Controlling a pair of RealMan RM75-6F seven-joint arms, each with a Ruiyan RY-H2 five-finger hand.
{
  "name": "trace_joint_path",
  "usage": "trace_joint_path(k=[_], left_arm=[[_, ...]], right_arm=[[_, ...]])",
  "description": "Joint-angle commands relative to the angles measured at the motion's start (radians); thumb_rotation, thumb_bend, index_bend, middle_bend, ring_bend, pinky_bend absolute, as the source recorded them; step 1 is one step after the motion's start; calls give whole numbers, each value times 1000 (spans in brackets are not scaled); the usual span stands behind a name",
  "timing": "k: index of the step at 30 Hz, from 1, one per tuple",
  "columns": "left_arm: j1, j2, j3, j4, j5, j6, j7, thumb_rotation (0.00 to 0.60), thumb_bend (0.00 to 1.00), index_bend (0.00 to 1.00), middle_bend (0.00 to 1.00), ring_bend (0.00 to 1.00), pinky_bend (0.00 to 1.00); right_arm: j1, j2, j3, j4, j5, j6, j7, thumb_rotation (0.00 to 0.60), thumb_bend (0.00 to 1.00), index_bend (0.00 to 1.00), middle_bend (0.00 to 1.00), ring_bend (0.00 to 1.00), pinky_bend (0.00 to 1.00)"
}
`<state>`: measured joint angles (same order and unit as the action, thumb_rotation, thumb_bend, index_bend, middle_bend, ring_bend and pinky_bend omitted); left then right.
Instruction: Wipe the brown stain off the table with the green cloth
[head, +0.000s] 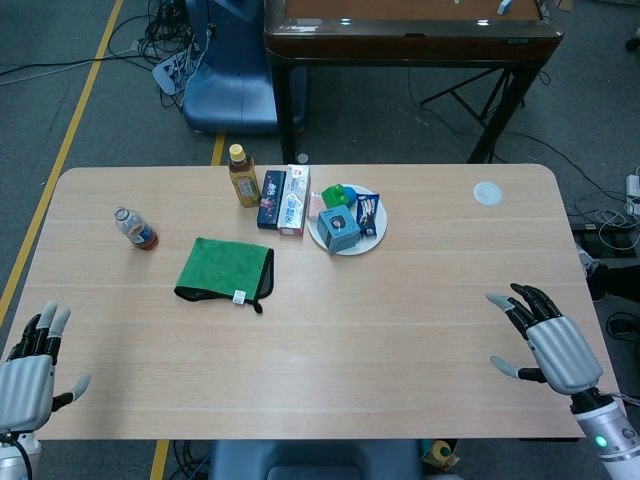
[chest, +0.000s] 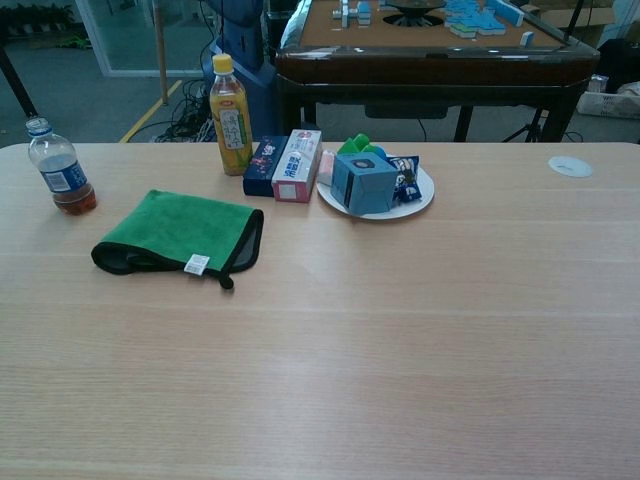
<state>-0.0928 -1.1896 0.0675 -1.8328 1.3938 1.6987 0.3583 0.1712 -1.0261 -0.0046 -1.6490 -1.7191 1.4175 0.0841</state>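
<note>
The green cloth (head: 224, 269) lies folded and flat on the left part of the wooden table (head: 400, 300), with a white tag at its near edge; the chest view shows the green cloth (chest: 180, 232) too. No brown stain is visible on the table in either view. My left hand (head: 25, 375) hangs at the table's near left corner, fingers spread, holding nothing. My right hand (head: 545, 338) hovers over the near right edge, fingers apart and empty. Neither hand appears in the chest view.
A small water bottle (head: 133, 228) stands left of the cloth. Behind it are a yellow-capped drink bottle (head: 243, 176), two boxes (head: 285, 199) and a white plate (head: 374, 232) with a blue box and snacks. A white disc (head: 487, 193) lies far right.
</note>
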Motion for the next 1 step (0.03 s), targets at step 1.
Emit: trace_joint_path(k=[1], left_arm=[[16,-4,-4,-2,6,5,-5,600,171,0,0,18,244]], right_arm=[[0,-1,-2,-1,4,0,-2,600,244,149,242,95,105]])
